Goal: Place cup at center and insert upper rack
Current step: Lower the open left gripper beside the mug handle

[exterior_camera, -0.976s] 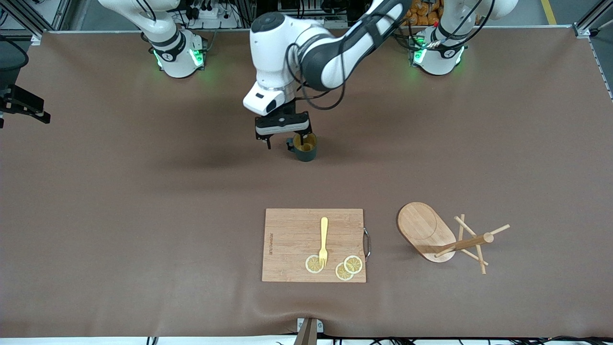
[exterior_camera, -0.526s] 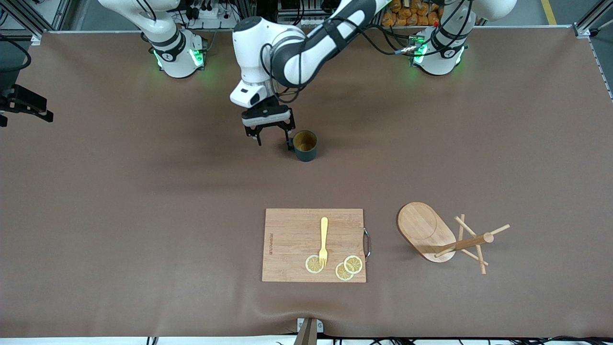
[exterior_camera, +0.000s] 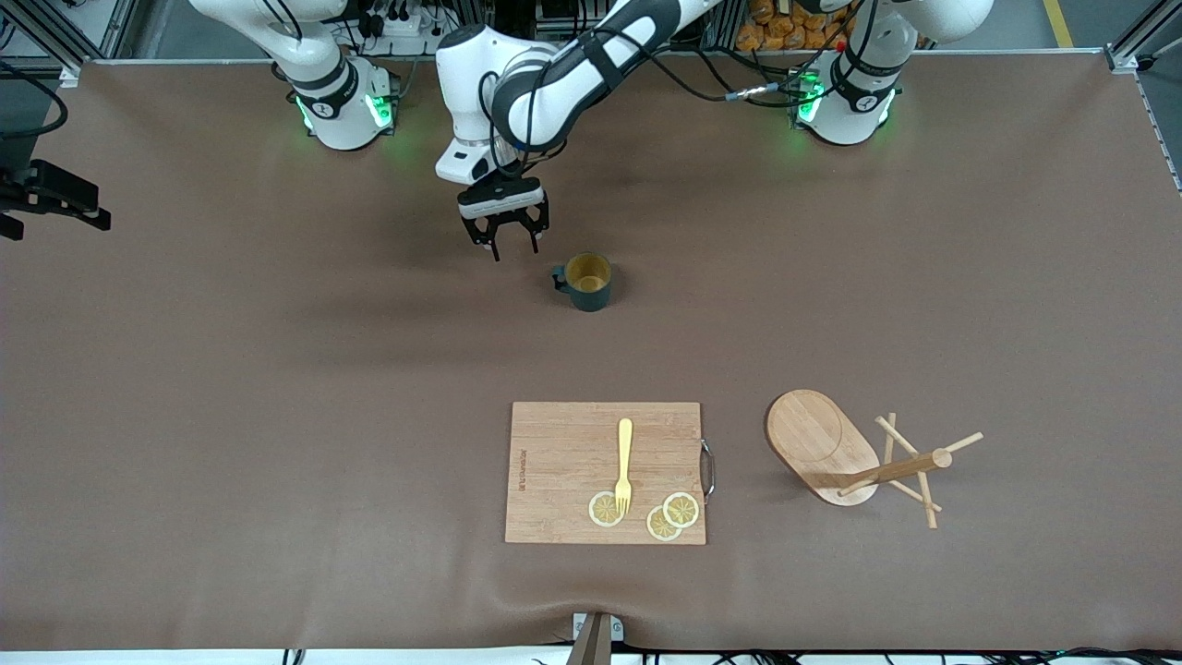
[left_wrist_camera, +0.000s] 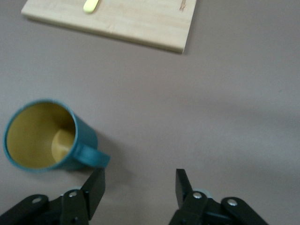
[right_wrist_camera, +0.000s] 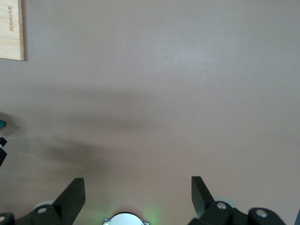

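Left gripper (exterior_camera: 504, 238) has not grasped the cup (exterior_camera: 587, 281) yet and has come down beside it: a second ago it was well above the mug, now it hangs over bare mat beside the handle, toward the right arm's end, nothing between the fingers. Jaws are apart and empty, narrower than a second ago, apparently mid-close. The left wrist view confirms it: fingertips (left_wrist_camera: 96, 185) short of the handle, no contact with the cup (left_wrist_camera: 44, 136).

The teal cup stands upright on the mat around the table's middle, tan inside showing, handle toward the right arm's end. It has not shifted. Read: cup placement is still to be done.

The upper rack (exterior_camera: 863, 459), a wooden mug tree, stands upright toward the left arm's end of the table, post rising from the oval base, which lies flat on the mat. It is beside the cutting board (exterior_camera: 605, 471), which carries a yellow fork (exterior_camera: 624, 465) and lemon slices (exterior_camera: 671, 516). Untouched so far, so the insert step remains.

Right gripper (right_wrist_camera: 136, 194) waits over bare mat at the right arm's end of the table, jaws spread wide, empty.

Likely next: an arm goes for the cup. The left arm is closer to it.
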`<state>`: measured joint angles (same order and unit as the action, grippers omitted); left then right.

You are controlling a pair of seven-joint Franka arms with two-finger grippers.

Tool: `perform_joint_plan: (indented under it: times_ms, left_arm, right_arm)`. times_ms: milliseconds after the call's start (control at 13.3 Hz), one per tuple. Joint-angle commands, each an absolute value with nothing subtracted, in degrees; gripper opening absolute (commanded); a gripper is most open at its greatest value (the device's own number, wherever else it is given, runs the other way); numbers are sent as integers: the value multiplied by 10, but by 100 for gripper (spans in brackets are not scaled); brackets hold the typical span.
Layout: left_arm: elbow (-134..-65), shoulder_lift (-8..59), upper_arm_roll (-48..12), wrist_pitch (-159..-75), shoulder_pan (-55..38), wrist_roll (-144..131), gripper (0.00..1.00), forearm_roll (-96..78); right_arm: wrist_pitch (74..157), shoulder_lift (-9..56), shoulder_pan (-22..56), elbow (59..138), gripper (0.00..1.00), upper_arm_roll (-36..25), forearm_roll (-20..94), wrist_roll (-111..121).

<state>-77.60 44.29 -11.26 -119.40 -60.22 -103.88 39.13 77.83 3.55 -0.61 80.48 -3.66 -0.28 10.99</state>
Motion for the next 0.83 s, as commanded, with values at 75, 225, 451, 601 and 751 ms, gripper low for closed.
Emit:
perform_joint_plan:
  times_ms: [75,225,451,601,751]
  left_arm:
    - [-773,468,-105,-1157,-630,-1129,67,446]
    - [-776,478,-105,-1148,-640,-1152,67,469]
    - [-782,496,-105,-1147,-647,-1163,61,502]
    - [-790,503,-105,-1147,-648,-1166,61,525]
    - [-802,506,-105,-1147,-649,-1166,59,564]
  right_arm:
    - [776,39,-1,806,100,-31,-4,102]
    - [776,40,4,806,100,-32,-4,102]
    - [775,40,4,806,100,-31,-4,105]
    - [776,40,4,806,100,-31,-4,105]
    - [775,41,6,804,100,-31,-4,105]
